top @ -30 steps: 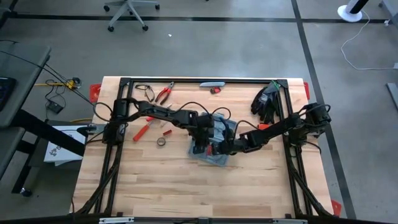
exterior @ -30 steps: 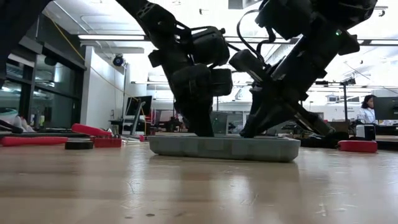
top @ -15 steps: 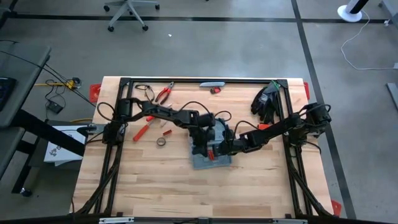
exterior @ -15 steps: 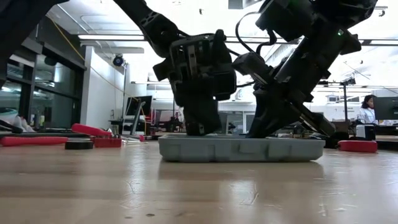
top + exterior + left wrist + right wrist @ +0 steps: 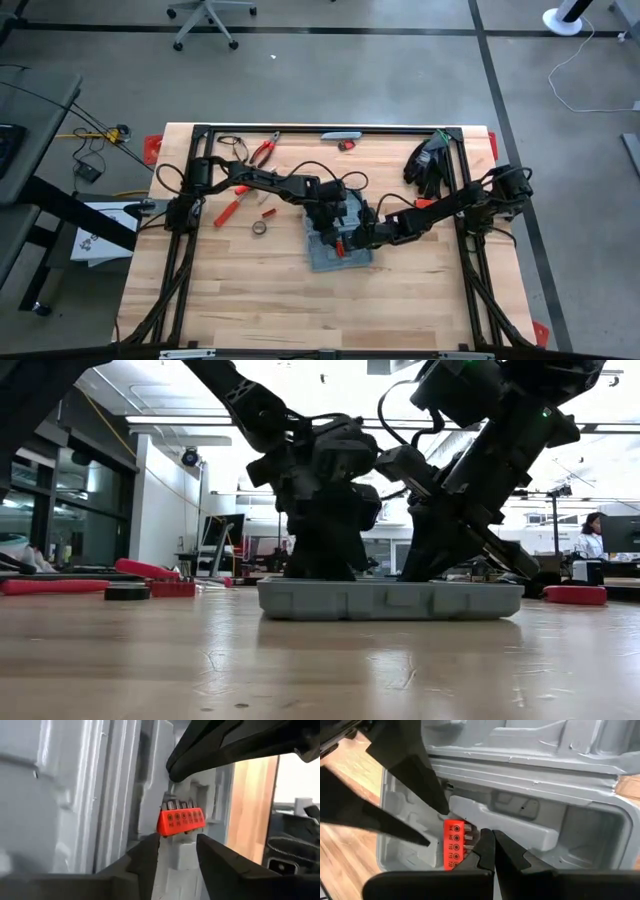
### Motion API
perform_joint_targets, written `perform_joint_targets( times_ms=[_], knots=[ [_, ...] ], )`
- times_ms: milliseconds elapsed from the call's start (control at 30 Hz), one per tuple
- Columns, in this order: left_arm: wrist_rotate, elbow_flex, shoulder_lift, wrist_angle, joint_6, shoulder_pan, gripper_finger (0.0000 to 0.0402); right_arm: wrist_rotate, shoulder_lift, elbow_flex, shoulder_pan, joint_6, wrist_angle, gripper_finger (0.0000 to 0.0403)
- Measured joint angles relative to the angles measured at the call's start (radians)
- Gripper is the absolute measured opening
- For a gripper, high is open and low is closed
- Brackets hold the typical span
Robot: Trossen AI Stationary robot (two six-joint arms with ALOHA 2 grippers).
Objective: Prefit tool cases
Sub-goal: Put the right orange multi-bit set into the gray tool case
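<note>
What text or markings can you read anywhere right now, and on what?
Orange bit holder in the tool case: a row of small circled size marks, too small to read for sure.
Tool case: no lettering visible.
Table, loose tools, arms: nothing readable from above or at table height.

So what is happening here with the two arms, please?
Both arms work inside the open grey tool case in the middle of the table. The left gripper has its fingers apart just beside an orange bit holder sitting in the case's moulded tray. The right gripper, fingers shut, presses its tip at the same holder. Loose red-handled tools lie apart.
</note>
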Motion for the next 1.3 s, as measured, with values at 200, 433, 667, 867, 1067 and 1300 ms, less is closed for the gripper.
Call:
perform_joint_targets(
  times_ms=[200,433,667,867,1067,1300],
  knots=[
    [0.001,0.0,0.021,0.025,-0.013,-0.009,0.015,-0.038,-0.002,0.002,-0.009,-0.035,-0.027,0.0],
    [0.045,0.005,0.057,0.053,-0.009,-0.005,0.015,-0.155,-0.005,0.001,-0.037,-0.159,-0.047,0.0],
    [0.043,0.003,0.06,0.052,-0.001,0.031,0.015,-0.163,-0.011,-0.002,-0.013,-0.189,-0.015,0.0],
    [0.05,0.002,0.061,0.055,-0.004,0.055,0.015,-0.153,-0.011,-0.003,0.001,-0.184,-0.007,0.0],
    [0.017,0.0,0.062,0.101,-0.112,0.047,0.015,-0.203,-0.009,-0.005,-0.001,-0.185,0.057,0.0],
    [-0.2,0.001,0.062,0.163,-0.243,-0.02,0.0143,-0.271,-0.008,-0.005,-0.01,-0.233,0.078,0.0]
  ],
)
